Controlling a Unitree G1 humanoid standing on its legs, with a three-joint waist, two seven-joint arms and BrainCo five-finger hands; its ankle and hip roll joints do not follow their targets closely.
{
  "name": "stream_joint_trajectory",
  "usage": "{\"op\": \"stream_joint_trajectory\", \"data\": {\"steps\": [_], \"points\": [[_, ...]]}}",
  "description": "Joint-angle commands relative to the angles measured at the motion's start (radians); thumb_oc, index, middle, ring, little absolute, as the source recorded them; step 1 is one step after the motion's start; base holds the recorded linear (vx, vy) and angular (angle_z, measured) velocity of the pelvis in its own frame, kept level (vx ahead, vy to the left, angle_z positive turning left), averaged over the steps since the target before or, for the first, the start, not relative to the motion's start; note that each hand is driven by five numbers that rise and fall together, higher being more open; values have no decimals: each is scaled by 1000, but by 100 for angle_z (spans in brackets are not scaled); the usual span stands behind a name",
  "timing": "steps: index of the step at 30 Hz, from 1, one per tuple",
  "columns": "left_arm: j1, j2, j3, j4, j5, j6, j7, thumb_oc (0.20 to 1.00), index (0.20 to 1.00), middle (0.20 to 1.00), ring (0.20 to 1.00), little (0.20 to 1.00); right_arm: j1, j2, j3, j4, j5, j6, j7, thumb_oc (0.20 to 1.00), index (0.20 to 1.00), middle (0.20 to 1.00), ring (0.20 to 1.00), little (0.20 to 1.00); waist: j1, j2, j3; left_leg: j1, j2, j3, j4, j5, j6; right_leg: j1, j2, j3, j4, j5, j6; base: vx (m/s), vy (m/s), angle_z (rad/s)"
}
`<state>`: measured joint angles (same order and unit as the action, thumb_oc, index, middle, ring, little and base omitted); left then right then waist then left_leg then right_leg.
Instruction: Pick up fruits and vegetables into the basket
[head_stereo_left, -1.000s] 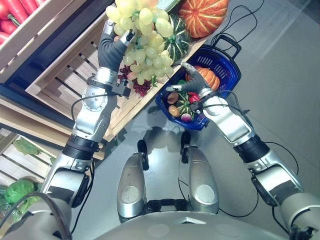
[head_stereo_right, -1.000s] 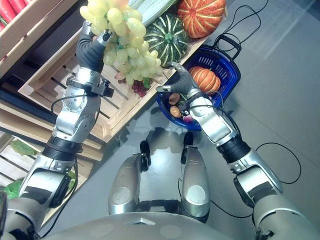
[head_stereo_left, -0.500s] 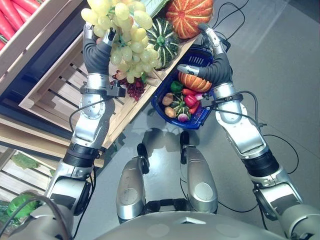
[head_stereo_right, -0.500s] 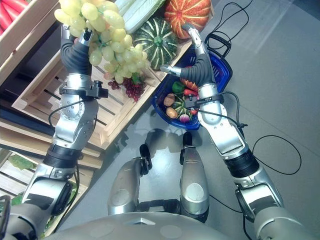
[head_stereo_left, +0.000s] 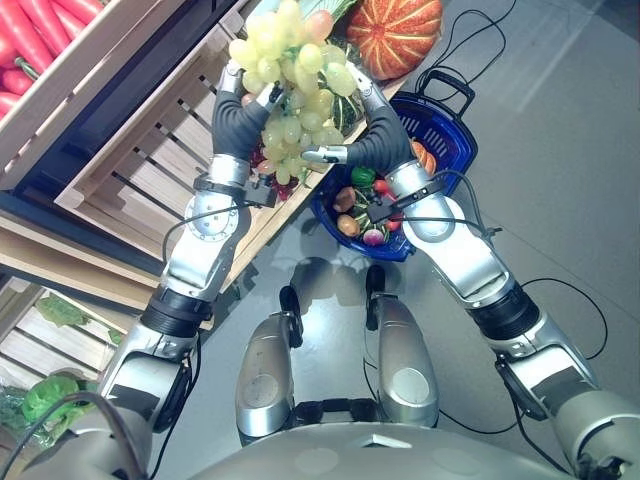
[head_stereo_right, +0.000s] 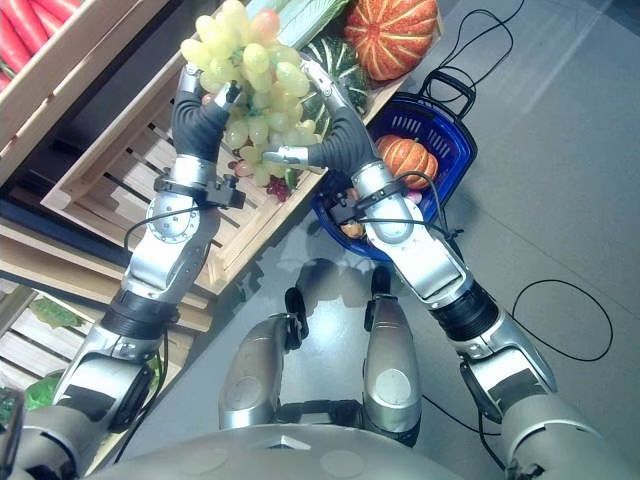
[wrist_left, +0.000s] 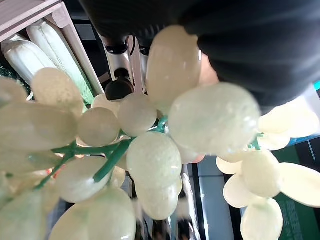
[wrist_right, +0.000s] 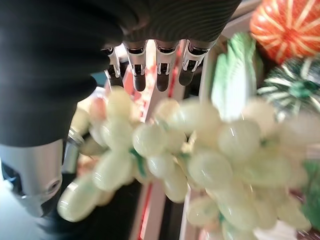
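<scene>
The left hand (head_stereo_left: 243, 108) has its fingers curled round the top of the grapes (head_stereo_left: 296, 85), which hang high above the crate (head_stereo_left: 150, 150), up and to the left of the basket (head_stereo_left: 440, 125) on the floor. The right hand (head_stereo_left: 365, 135) is spread, fingers straight, just beside the bunch on the basket side, so it is the nearer one to guide the bunch toward the basket. Half a second ago this right hand was over the basket rim, well apart from the grapes; it has now swung in to meet them.
</scene>
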<state>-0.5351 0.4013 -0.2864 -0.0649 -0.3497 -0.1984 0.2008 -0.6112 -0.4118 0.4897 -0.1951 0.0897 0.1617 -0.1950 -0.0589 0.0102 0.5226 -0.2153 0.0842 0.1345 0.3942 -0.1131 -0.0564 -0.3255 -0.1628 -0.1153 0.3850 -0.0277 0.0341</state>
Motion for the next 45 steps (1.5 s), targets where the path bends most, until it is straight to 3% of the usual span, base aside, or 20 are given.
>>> {"op": "stream_joint_trajectory", "data": {"steps": [1, 7, 15, 21, 26, 27, 28, 29, 38, 45], "points": [[-57, -27, -53, -94, 39, -62, -7, 200, 200, 200, 200, 200, -20, 60, 28, -6, 60, -40, -1, 1000, 1000, 1000, 1000, 1000, 18, -2, -91, -13, -25, -21, -16, -32, 29, 64, -38, -11, -2, -94, 56, -3, -18, 6], [-75, -44, -95, -99, 60, -60, -12, 200, 200, 200, 200, 200, -17, 81, 50, 23, 138, -21, 23, 1000, 1000, 1000, 1000, 1000, 19, -10, -91, -16, -26, -20, -17, -32, 30, 61, -37, -14, -2, -92, 57, -1, -3, 1], [-90, -47, -125, -98, 121, -77, 11, 200, 200, 200, 200, 200, 0, 71, 68, 103, 43, 45, -42, 1000, 1000, 1000, 1000, 1000, 13, -19, -91, -16, -23, -13, -18, -33, 36, 58, -30, -8, -1, -91, 56, 0, 0, 0], [-99, -49, -123, -113, 64, -74, 6, 200, 200, 200, 200, 200, 20, 59, 44, 110, 62, -45, -54, 1000, 1000, 1000, 1000, 1000, 3, -18, -85, -14, -21, -9, -26, -31, 37, 56, -28, -6, -5, -88, 58, -6, 3, 0], [-94, -71, -137, -125, 30, -50, 12, 200, 200, 200, 200, 200, 27, 72, 33, 85, 73, -49, -85, 1000, 1000, 1000, 1000, 1000, -1, -18, -85, -13, -24, -7, -31, -31, 39, 56, -28, -5, -9, -85, 62, 0, 0, 0], [-93, -75, -139, -128, 25, -46, 15, 200, 200, 200, 200, 200, 28, 74, 33, 84, 81, -56, -88, 944, 944, 944, 944, 944, -1, -19, -84, -12, -25, -7, -32, -32, 39, 57, -28, -4, -11, -85, 62, 0, 0, 0], [-93, -79, -142, -131, 18, -43, 18, 200, 200, 200, 200, 200, 27, 77, 32, 85, 93, -65, -88, 388, 388, 388, 388, 388, 0, -19, -84, -11, -25, -7, -34, -32, 40, 58, -28, -5, -13, -85, 61, 0, 0, 0], [-91, -85, -144, -131, 17, -40, 19, 200, 200, 200, 200, 200, 26, 82, 31, 81, 107, -78, -84, 200, 200, 200, 200, 200, 0, -20, -84, -9, -25, -6, -35, -33, 40, 60, -28, -6, -15, -85, 62, 0, 0, 0], [-69, -122, -167, -149, -65, 22, 54, 200, 200, 200, 200, 200, 16, 121, 8, -14, 159, -187, -139, 200, 200, 200, 200, 200, 7, -22, -88, 2, -27, -8, -47, -32, 43, 78, -27, -11, -37, -78, 64, 0, 0, 0], [-49, -145, -188, -155, -129, 53, 74, 200, 200, 200, 200, 200, 0, 145, 17, -66, 170, -201, -152, 200, 200, 200, 200, 200, 15, -22, -94, 12, -30, -13, -53, -32, 44, 92, -30, -15, -49, -72, 65, 0, 0, 0]]}}
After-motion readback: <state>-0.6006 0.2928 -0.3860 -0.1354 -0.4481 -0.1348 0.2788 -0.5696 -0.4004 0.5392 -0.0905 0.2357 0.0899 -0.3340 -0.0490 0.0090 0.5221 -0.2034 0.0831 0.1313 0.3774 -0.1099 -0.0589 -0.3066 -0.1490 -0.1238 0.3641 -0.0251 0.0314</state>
